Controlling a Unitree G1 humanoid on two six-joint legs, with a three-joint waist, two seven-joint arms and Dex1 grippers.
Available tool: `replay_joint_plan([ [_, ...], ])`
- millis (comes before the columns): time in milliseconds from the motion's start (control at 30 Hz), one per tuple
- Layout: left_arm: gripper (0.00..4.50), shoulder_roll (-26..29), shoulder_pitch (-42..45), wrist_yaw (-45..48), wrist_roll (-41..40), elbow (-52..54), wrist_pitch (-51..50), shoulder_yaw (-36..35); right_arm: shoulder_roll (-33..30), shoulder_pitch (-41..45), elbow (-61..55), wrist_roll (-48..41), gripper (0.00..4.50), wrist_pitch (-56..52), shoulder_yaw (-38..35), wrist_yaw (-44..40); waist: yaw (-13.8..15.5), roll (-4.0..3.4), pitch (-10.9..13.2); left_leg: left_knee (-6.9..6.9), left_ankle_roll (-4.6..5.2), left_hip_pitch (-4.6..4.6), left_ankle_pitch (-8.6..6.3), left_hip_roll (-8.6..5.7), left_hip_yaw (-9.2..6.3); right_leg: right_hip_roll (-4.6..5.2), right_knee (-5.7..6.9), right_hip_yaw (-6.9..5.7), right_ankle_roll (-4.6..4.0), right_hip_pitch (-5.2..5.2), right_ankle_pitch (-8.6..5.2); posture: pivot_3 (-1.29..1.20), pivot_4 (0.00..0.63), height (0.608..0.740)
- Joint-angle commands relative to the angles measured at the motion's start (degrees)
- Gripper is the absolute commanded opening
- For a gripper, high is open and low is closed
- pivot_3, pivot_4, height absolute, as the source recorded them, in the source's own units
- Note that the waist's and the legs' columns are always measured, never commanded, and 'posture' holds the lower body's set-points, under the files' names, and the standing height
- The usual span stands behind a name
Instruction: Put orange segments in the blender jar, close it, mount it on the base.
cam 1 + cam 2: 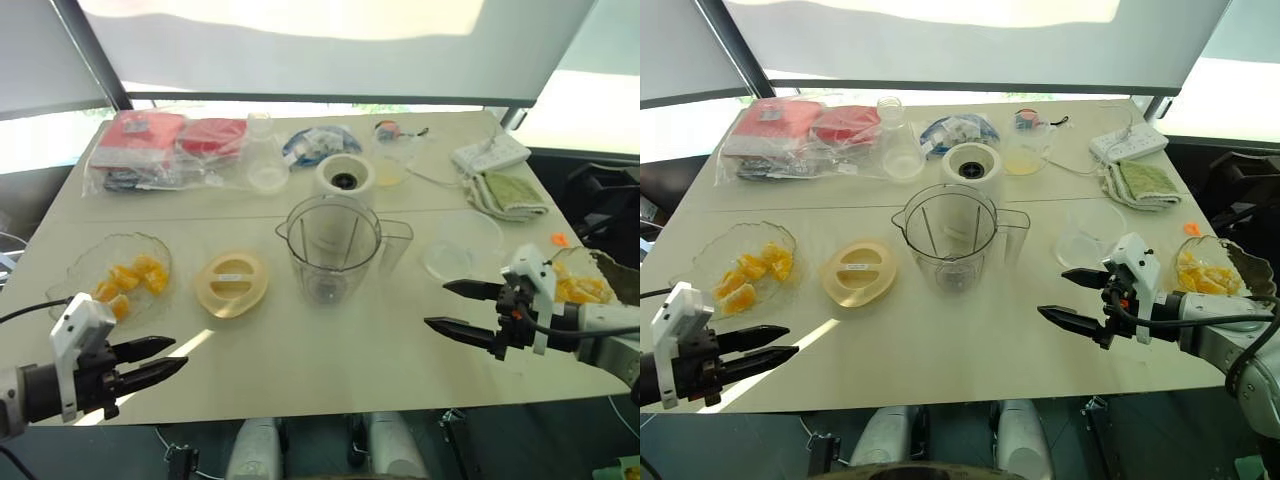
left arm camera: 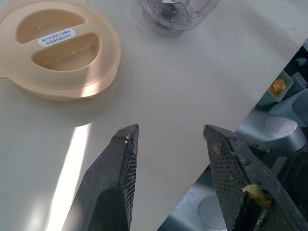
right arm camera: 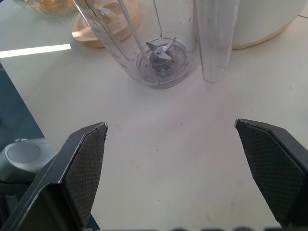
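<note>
The clear blender jar (image 1: pixel 333 245) stands upright and uncovered at the table's middle, its blade hub (image 3: pixel 160 54) showing at the bottom. Just behind it sits the white base (image 1: pixel 344 178). Orange segments (image 1: pixel 130 280) lie in a glass dish at the left, and more orange segments (image 1: pixel 580 288) fill a dish at the right edge. My left gripper (image 1: pixel 178 353) hovers open over the table's front left, nothing between its fingers (image 2: pixel 120 163). My right gripper (image 1: pixel 436 305) stands open wide at the front right, pointing toward the jar and apart from it.
A pale yellow lid (image 1: pixel 232 284) lies left of the jar. A shallow clear dish (image 1: pixel 462 245) sits right of it. At the back are a clear flask (image 1: pixel 264 155), bagged red packages (image 1: pixel 160 145), a cup (image 1: pixel 390 165) and a green cloth (image 1: pixel 510 192).
</note>
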State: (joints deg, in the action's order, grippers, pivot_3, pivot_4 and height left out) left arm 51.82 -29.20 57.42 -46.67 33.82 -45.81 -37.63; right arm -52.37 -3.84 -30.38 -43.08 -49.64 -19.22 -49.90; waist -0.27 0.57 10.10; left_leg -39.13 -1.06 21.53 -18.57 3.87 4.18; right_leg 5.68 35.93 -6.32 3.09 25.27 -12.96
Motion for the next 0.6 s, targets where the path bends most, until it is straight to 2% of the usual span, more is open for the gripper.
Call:
replay_joint_plan([
  [33,2.22,0.51,0.94,0.17,0.85,-0.21,0.93,0.55,-0.61,0.53,-2.16,-0.82,4.50,0.33,-0.57,0.12,-0.01,0.00,0.00,0.00,0.00,0.00,0.00,0.00,0.00,0.00,0.00,0.00,0.00,0.00,0.00,0.00,0.150,0.740],
  [600,2.22,-1.36,1.55,-0.72,2.35,-1.29,1.69,0.56,-0.86,1.34,-1.29,0.39,4.50,1.05,0.12,0.40,-0.14,0.00,0.00,0.00,0.00,0.00,0.00,0.00,0.00,0.00,0.00,0.00,-0.03,0.00,0.02,0.00,0.150,0.740],
])
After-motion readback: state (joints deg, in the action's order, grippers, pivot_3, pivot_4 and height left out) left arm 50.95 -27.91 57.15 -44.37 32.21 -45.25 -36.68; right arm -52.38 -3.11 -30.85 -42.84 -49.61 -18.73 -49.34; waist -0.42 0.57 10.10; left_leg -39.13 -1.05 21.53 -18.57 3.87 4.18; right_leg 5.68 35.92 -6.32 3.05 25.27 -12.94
